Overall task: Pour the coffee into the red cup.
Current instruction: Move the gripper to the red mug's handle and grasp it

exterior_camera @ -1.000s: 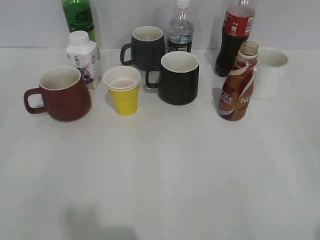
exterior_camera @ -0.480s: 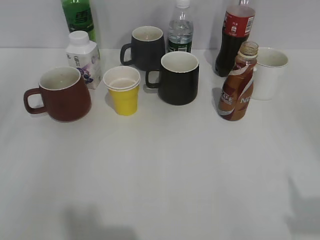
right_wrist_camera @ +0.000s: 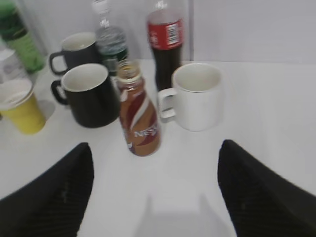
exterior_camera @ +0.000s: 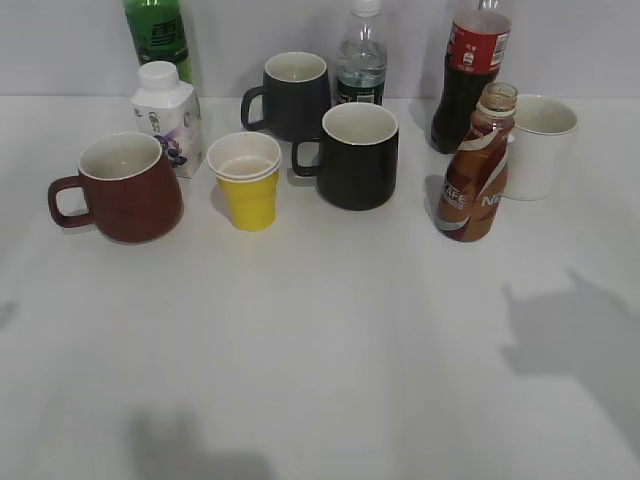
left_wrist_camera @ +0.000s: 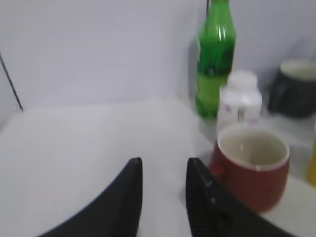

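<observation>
The coffee bottle (right_wrist_camera: 139,115), uncapped beside the white mug (right_wrist_camera: 196,96), looks light, slick and spillable; grip its narrow waist. The right gripper (right_wrist_camera: 155,190) is spread wide; the left gripper (left_wrist_camera: 163,197), blurred, seems slightly apart near the red cup (left_wrist_camera: 252,167).

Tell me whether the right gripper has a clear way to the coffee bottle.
Probably yes: the right gripper is open, with the coffee bottle straight ahead and bare table between. The white mug stands close beside it.

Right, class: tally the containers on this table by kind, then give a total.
Mugs: 4 (red cup, two black, one white)
Paper cups: 1 (yellow)
Bottles: 4 (coffee, cola, water, green)
Cartons: 1 (white)
Total: 10
</observation>
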Robot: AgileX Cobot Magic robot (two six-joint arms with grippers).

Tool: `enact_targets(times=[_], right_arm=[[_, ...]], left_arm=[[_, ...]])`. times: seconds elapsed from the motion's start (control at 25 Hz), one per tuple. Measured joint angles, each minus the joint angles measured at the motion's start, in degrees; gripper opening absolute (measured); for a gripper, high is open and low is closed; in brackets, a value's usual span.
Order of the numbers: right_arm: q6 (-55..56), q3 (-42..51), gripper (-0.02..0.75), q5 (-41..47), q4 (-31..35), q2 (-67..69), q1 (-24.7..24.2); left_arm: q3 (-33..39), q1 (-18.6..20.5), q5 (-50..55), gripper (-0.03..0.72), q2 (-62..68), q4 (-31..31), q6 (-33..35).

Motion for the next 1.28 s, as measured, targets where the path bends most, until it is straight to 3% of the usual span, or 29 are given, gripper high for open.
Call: enact_targets(times=[0.28,0.68,0.92,1.28], right_arm=[[-2.31,0.00,0.587,-7.87,0.21,12.99,5.43],[-2.31,0.34,0.586,-20.47,2.75,26.48,5.65],[-2.33,0.34,0.586,-22.37,2.70,27.10,5.65],[-2.33,0.34,0.586,-22.47,2.70,27.48,5.65]], left_arm=[[1.69,-4.62,-11.56,0.249,20.29,-2.90,0.00],[2.04,-5.05,-33.23,0.297,44.28,-2.66,0.00],[2.04,-5.05,-44.96,0.309,50.85,-2.43,0.00],[1.99,-5.05,-50.93,0.316,55.99,0.87,0.00]])
